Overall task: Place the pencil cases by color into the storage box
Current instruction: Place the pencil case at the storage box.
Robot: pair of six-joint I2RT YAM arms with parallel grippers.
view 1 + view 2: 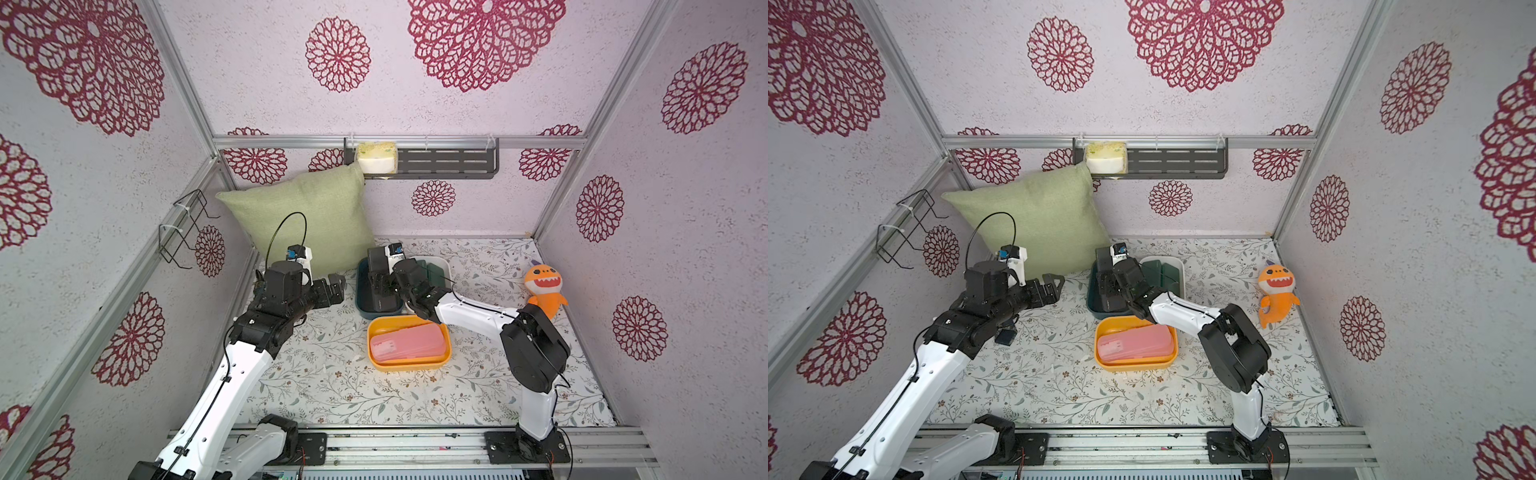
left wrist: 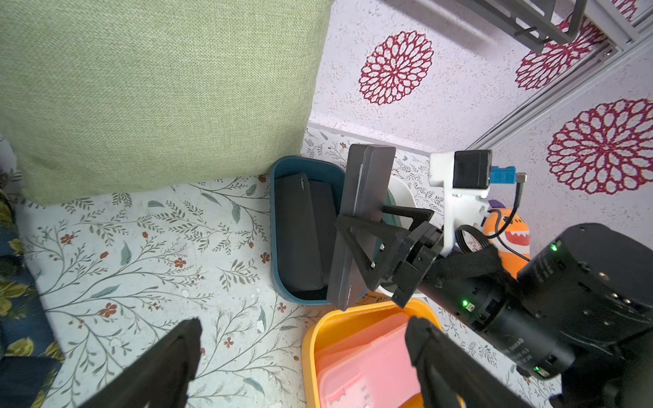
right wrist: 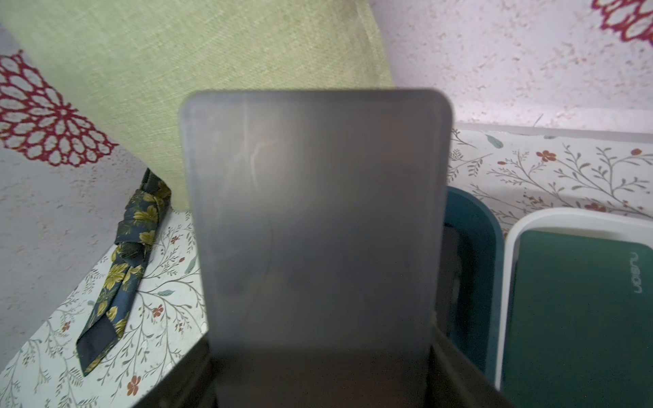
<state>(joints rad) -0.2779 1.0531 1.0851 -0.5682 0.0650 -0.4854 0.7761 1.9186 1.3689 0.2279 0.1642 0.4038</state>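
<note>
Bright, soft light everywhere
Both top views are sharp, but the walls (image 1: 685, 249) bend at the edges. In the right wrist view the black pencil case (image 3: 318, 219) looks close and blurry. Tabletop (image 1: 332, 386) shadows are faint.

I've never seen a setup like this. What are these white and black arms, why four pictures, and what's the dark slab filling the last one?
Those are two robot arms fixed to a rail at the near edge of the table, each ending in a two-fingered gripper. Both top views look down on the whole booth; the other two pictures come from a camera on each wrist. On the table stand three bins: an orange bin with pink pencil cases, a dark blue bin with black cases, a white bin with green cases. The green cushion and orange plush toy sit nearby. The right gripper is shut on a black pencil case, held on end over the dark blue bin: that's your dark slab. The left gripper is open and empty.
</note>
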